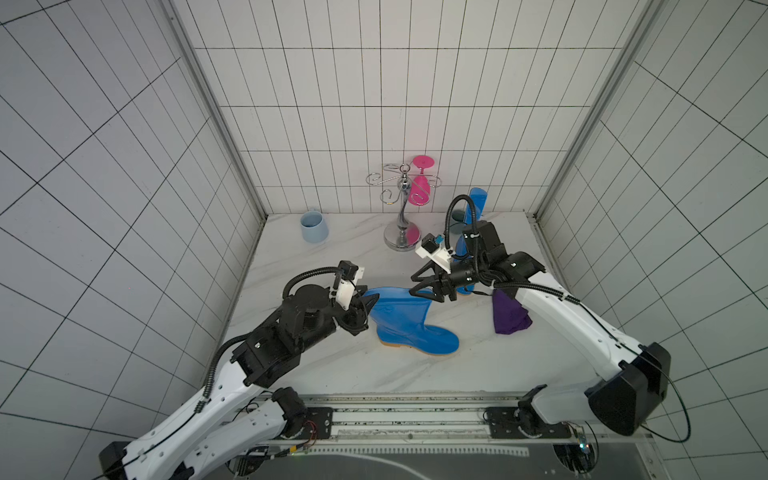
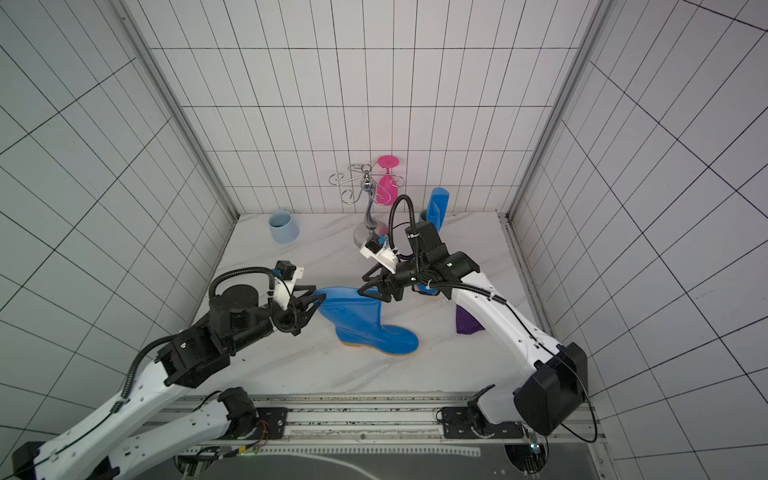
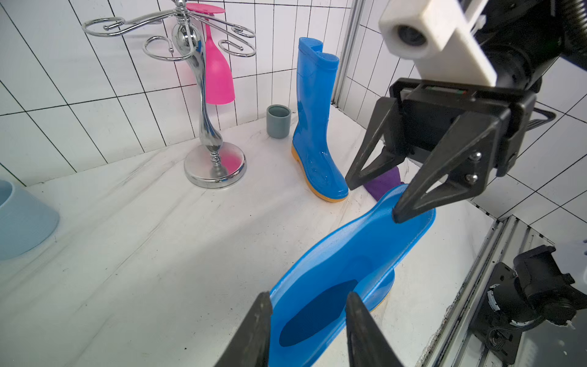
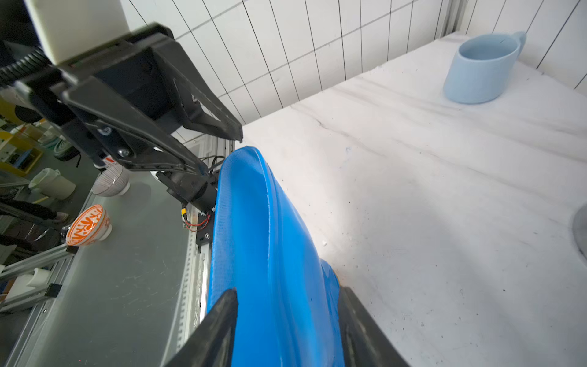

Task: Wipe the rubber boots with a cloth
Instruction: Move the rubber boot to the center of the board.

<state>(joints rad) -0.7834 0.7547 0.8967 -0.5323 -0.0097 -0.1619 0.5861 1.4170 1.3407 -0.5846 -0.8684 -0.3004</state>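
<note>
The front boot (image 1: 409,328) stands on its orange-yellow sole near the middle of the desk (image 1: 332,374). Its foot runs left to right, with the toe toward the right edge, and the shaft rises roughly upright. The shaft mouth is pulled long and narrow along that same line. In the left wrist view a dark insole shows down inside it. A small raised mark (image 1: 387,309) on the shaft is too small to read.

The left gripper (image 2: 321,291) has its fingers (image 3: 254,333) clenched across the left end of the rim. The right gripper (image 1: 412,286) has its fingers (image 4: 219,330) still apart around the right end, so the front boot is not grasped from both sides.

The back boot (image 3: 313,127) stands upright near the back right corner, toe toward the front edge. The purple cloth (image 1: 509,322) lies crumpled on the desk by the right edge, in front of the back boot and partly under the right arm.

A pale blue mug (image 1: 313,226) sits near the back left corner, its inside bare. A grey cup (image 3: 278,122) stands at the back edge just beside the back boot; its contents cannot be made out. A pink glass (image 3: 217,73) hangs upside down from a chrome rack (image 3: 206,127).
</note>
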